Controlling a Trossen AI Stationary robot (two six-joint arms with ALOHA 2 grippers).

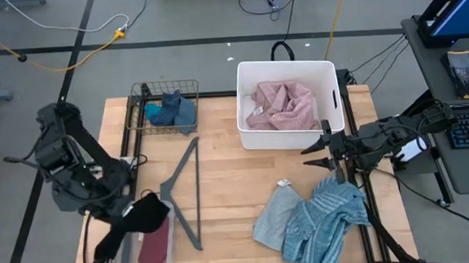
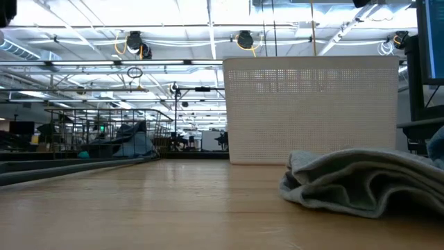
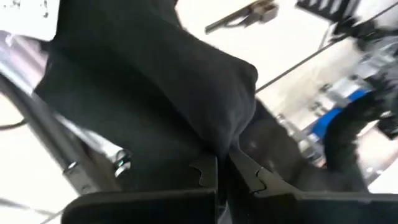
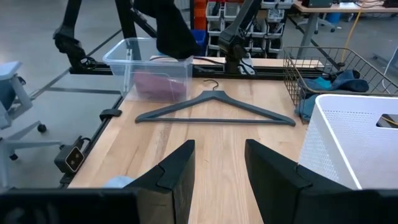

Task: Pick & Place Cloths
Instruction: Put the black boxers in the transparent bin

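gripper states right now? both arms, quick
Left gripper: shut on the black cloth, held above the clear plastic bin.
Right gripper: open, holding nothing, beside the white basket.

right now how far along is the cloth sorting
Sorted: pink cloth in white bin, teal cloths in wire basket, maroon cloth in clear tub. In hand: left claw holds black cloth over that tub. Left: grey-blue and striped cloths.
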